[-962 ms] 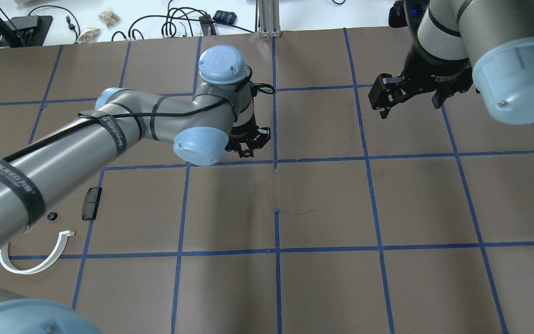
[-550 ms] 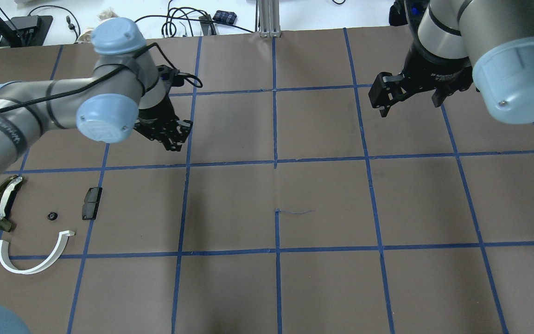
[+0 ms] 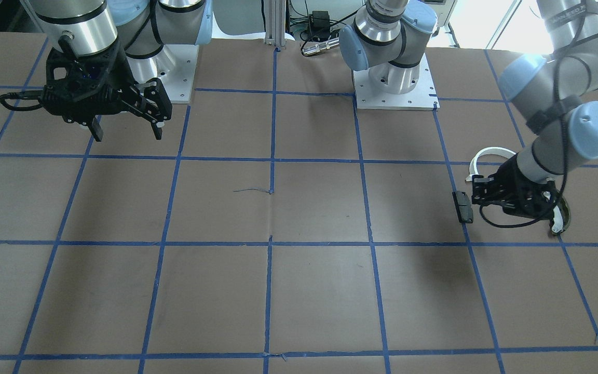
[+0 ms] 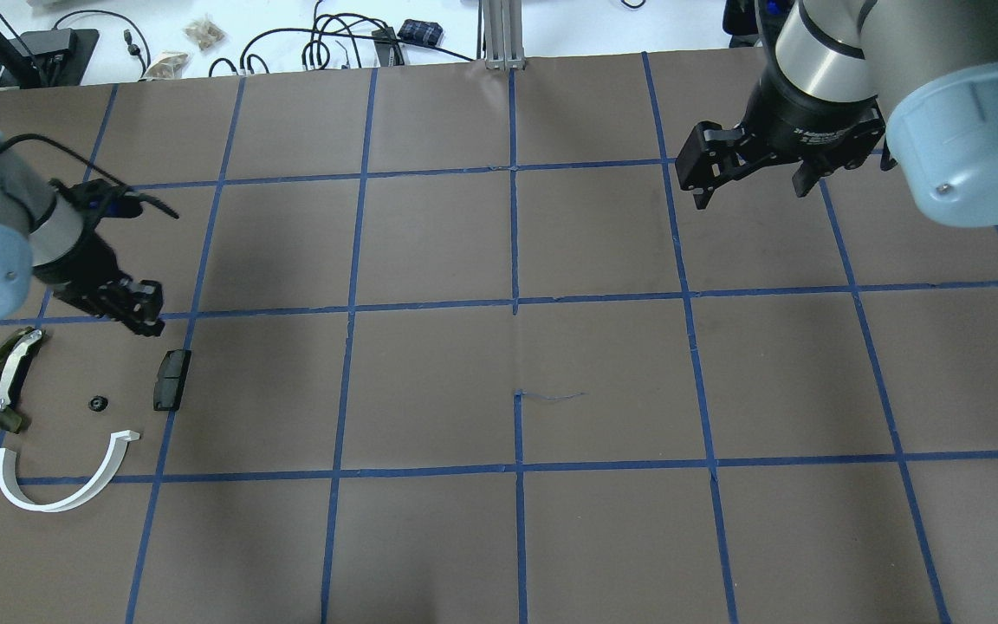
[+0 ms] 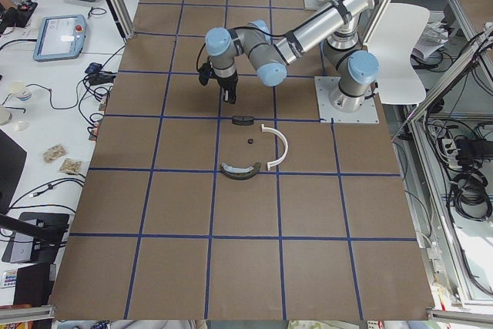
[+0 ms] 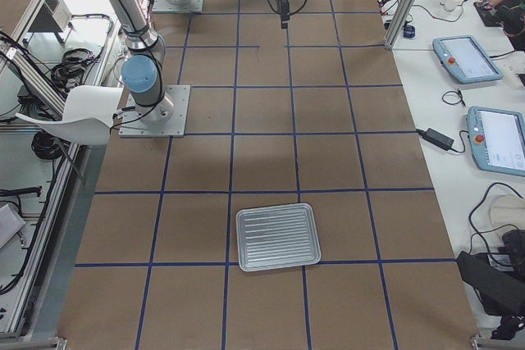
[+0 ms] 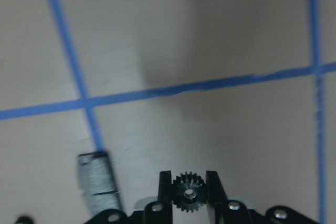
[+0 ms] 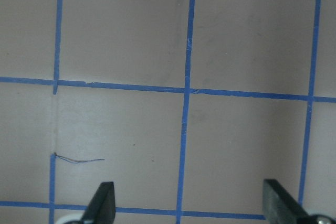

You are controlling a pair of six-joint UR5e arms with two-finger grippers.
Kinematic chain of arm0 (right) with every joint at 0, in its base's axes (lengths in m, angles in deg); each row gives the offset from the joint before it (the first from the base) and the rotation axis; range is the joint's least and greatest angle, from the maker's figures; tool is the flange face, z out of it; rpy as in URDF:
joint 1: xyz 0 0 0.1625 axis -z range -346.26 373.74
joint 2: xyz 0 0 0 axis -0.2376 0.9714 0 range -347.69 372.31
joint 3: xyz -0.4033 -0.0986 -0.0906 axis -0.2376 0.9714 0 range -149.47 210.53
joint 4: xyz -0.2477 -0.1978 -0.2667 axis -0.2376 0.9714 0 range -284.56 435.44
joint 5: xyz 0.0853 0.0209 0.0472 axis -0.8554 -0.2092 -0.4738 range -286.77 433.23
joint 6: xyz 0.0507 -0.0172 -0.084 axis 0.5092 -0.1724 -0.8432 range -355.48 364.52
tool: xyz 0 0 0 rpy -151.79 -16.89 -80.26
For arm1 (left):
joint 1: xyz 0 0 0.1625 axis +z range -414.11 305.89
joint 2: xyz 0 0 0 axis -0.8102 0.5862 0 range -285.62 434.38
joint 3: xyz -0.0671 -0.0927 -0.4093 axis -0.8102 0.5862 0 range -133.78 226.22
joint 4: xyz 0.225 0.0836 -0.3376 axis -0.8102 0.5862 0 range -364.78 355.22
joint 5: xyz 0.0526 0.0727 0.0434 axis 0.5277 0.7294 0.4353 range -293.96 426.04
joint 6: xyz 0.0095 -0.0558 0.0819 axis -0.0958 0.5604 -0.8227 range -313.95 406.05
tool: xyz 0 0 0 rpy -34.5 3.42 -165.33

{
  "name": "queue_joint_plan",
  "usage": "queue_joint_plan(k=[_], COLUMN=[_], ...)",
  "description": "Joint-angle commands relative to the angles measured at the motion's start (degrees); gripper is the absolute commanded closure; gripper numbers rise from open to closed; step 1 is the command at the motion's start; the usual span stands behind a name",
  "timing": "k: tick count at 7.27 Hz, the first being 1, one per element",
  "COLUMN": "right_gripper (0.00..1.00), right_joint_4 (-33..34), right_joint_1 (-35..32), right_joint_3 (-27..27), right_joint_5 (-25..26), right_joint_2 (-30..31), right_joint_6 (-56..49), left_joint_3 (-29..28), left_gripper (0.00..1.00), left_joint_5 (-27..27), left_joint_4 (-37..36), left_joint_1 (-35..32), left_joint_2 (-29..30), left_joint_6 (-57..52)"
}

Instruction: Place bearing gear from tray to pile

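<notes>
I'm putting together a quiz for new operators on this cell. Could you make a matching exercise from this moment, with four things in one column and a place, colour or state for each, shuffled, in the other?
Column one:
1. bearing gear
2. tray
3. white half-ring
4. right claw

Column two:
A. open, holding nothing
B. pinched in the left claw
C. lying on the table near the small black block
D. silver, with a ridged floor

Pairs: 1-B, 2-D, 3-C, 4-A

Small black gear [image 7: 189,194] pinched between fingers [image 7: 165,191], near pile [image 4: 98,403].
</notes>
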Motion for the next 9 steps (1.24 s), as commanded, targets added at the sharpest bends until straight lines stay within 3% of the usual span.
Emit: queue_joint_plan(k=[1,3,5,7,8,9], right_gripper=[0.0,0.0,0.0,0.0,0.0,0.0], right_joint_4=[-0.6,-0.8,-0.9,-0.8,-0.8,-0.7], right_joint_1=[0.0,-0.1,-0.1,-0.1,0.0,0.0], right_joint_3=[0.2,0.1,-0.1,-0.3,-0.6,-0.6], right_joint_5=[-1.1,-1.3,-1.4,-1.4,-1.3,-1.3], right_joint_2=[0.0,0.1,0.2,0.3,0.2,0.3], right_joint_6=[1.8,2.1,2.0,1.8,1.6,1.6], left_joint_3=[4.2,11.1,12.1,12.0,11.6,11.9], left_gripper=[0.99,0.99,0.98,0.98,0.95,0.81], left_joint_5=[-0.3,-2.0,-2.0,-2.2,-2.3,-2.3], left_joint_4=[-4.5,-16.3,-16.3,-16.3,-17.1,-17.1], left_joint_1=[12.1,11.6,10.1,10.1,10.0,9.7], left_joint_2=[1.3,3.5,0.1,0.9,2.2,2.3], left_joint_6=[-11.3,-10.2,-9.1,-9.0,-8.6,-8.4])
